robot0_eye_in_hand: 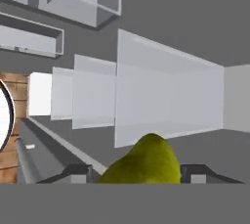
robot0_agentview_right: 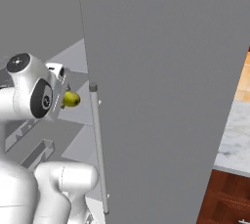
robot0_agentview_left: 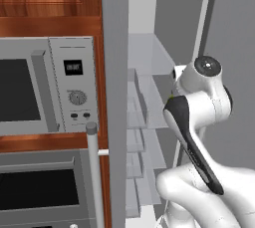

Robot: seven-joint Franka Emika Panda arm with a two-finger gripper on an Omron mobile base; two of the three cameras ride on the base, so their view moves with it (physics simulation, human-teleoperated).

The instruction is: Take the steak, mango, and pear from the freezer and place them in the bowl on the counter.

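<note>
The gripper (robot0_eye_in_hand: 139,176) has its jaws closed on the pear (robot0_eye_in_hand: 142,162) just outside the open freezer (robot0_agentview_left: 149,97), so the carry looks underway, and next it must swing toward the counter (robot0_agentview_right: 237,140).

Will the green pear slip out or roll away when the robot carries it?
The pear looks round and smooth, so it would probably roll if set on a flat shelf. It sits between the gripper jaws, which look closed against its sides, so it likely stays put. Its curved skin might still slip if the hold is light.
</note>
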